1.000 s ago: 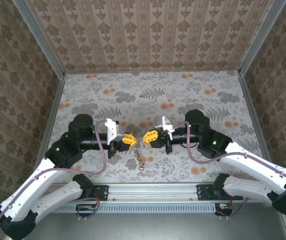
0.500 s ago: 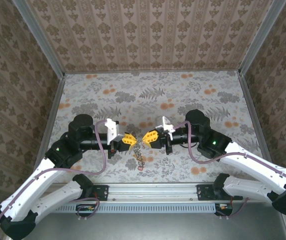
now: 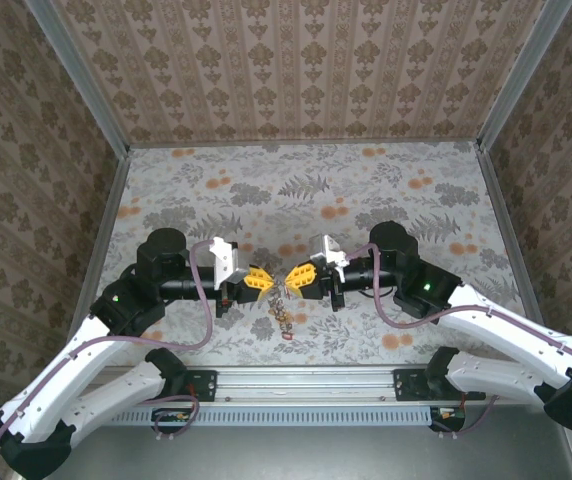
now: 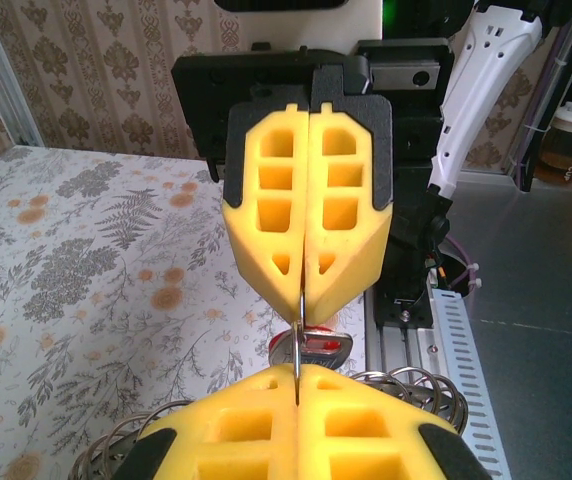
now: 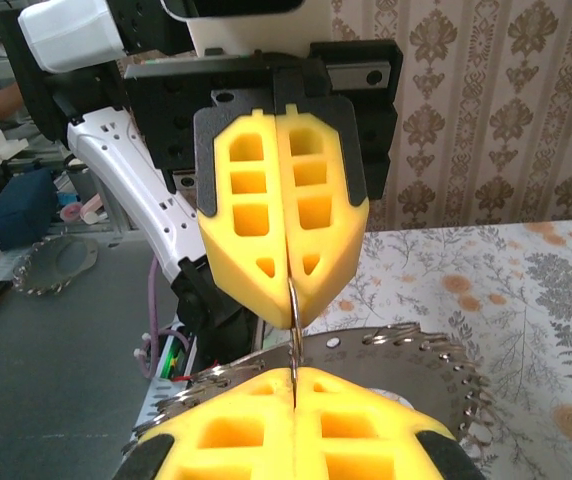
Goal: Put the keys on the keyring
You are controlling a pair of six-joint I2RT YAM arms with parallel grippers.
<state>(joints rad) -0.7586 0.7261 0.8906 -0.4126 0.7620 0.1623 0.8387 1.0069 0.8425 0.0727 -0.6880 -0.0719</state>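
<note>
Threading step: left gripper & right gripper fingers both pinch the keyring, red key prob. dangling below it; next needs careful regrip.

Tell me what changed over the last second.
The right gripper edged slightly toward the front. Nothing was taken or let go: both stay shut on the keyring, which hangs between them with the red key.

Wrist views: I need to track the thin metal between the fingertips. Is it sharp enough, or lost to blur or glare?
Left wrist: keyring a crisp edge-on sliver below the right gripper, no glare; right wrist: equally sharp, evenly lit; top external: tiny, links barely resolved.
</note>
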